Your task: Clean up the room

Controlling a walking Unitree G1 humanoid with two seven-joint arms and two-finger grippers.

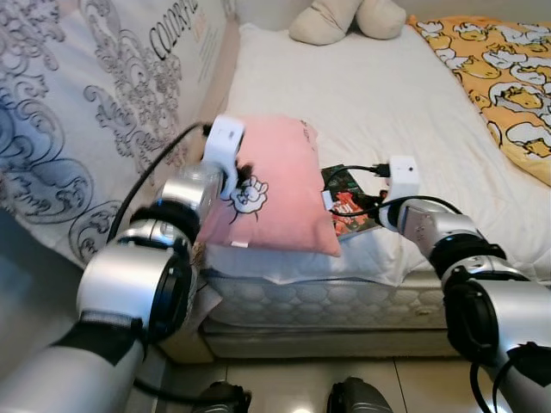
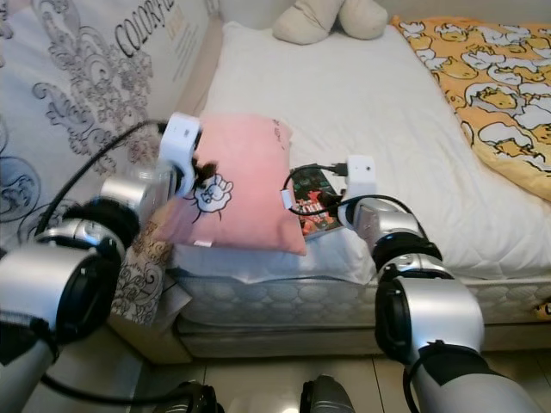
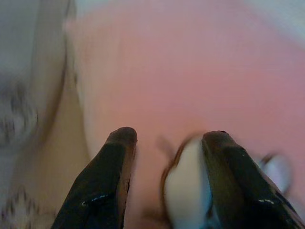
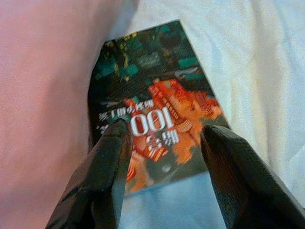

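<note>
A pink pillow [image 1: 288,185] with a white cartoon print lies at the bed's near left corner. My left gripper [image 1: 244,177] is at the pillow's left side, right over the print. In the left wrist view its fingers [image 3: 116,162] stand open with the tips above the pink fabric [image 3: 190,71]. Just right of the pillow a book [image 1: 346,184] with a dark green and orange cover lies flat on the white sheet. My right gripper [image 4: 164,131] hovers open over the book [image 4: 157,86], one finger on each side of the cover's near end.
A yellow duck-print blanket [image 1: 508,77] covers the bed's right side. A beige plush toy [image 1: 344,17] sits at the far end. A grey-patterned bedding roll [image 1: 77,112] stands to the left. The mattress edge [image 1: 327,301] and tiled floor lie below.
</note>
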